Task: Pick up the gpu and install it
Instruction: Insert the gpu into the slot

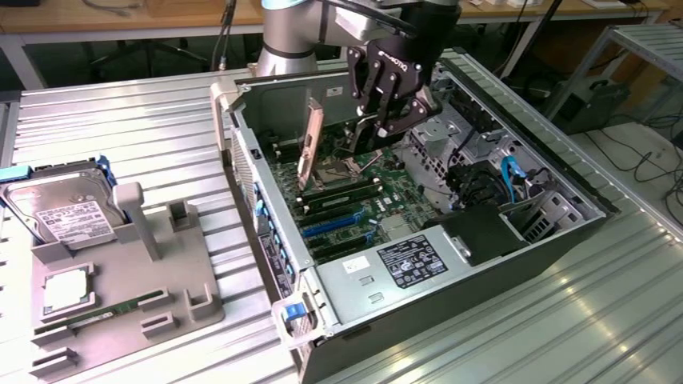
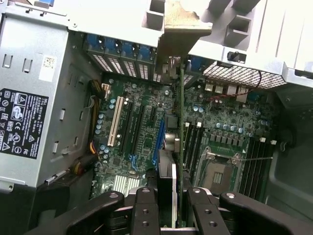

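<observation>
We see the gripper [image 1: 369, 132] inside the open computer case [image 1: 555, 220]. Its fingers [image 2: 146, 215] are clamped on the gpu [image 2: 181, 147], which stands on edge above the motherboard [image 2: 142, 142].

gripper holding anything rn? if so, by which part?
Yes: the gripper holds the gpu, jaws pinching its upper edge at the end away from the metal bracket. The card stands upright on edge inside the open PC case.

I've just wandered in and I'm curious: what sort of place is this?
Probably a robotics lab or workshop: an open grey desktop computer case lies on a ribbed metal table, with a grey parts fixture beside it and wooden workbenches behind.
</observation>
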